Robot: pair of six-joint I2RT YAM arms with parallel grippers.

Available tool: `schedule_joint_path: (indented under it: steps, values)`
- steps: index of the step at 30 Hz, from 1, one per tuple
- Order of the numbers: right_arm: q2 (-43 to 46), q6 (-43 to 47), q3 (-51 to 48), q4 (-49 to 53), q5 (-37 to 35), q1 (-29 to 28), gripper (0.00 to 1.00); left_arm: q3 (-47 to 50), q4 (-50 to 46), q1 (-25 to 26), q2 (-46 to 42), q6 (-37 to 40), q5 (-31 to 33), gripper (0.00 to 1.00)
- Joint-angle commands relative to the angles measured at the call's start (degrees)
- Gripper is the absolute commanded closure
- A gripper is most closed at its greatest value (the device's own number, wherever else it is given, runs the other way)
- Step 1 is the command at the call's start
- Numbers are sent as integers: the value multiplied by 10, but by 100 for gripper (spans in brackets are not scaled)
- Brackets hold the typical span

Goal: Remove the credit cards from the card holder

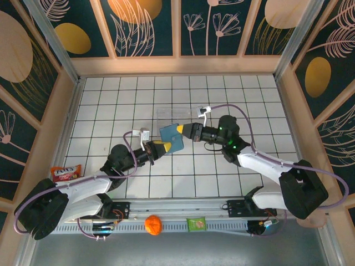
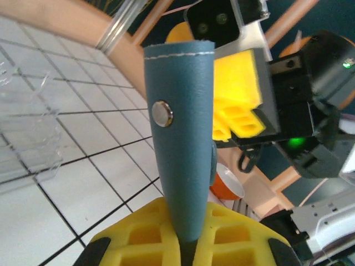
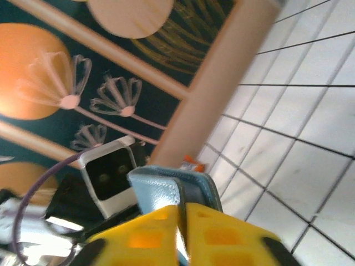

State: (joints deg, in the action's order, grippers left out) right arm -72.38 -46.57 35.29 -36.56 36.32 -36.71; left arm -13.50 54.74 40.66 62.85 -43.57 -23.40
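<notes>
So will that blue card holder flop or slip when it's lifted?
Probably fairly stiff: the card holder sticks straight out from one clamped end without sagging. Its grained, leather-like skin should resist slipping. Looks thin, so likely light.

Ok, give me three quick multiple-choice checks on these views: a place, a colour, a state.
1. Where is the card holder?
A. Lying in the clear tray
B. On the front rail by the orange ball
C. Between the left gripper and the right gripper

2. What colour is its outer face?
A. Teal-blue
B. Red
C. Black

3. How is the left gripper?
A. Wide open
B. Shut on the card holder
C. Shut on nothing

Key: 1 C, the top view shows both grippers' yellow tips meeting it over the tiles. 2 A, the left wrist view shows a teal-blue cover with a metal snap. 3 B, its yellow fingers pinch the holder's lower edge there.
</notes>
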Motion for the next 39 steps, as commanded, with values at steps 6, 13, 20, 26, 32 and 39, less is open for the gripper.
schedule_joint_path:
  steps: [6,13,20,26,32,39]
  values:
    - [42,117,85,301,-259,-65,60,-66,-126,8,10,-44,82,100]
    - [-3,127,128,348,-353,-139,55,-76,-167,15,7,-58,137,100]
    - [-48,139,167,358,-367,-162,52,-78,-165,18,-2,-59,130,100]
    - [-83,146,192,389,-393,-168,54,-76,-169,18,-16,-58,130,100]
    - [-106,156,206,422,-430,-168,66,-74,-166,18,-27,-57,127,100]
    - [-111,169,205,429,-464,-171,86,-74,-175,18,-25,-57,130,100]
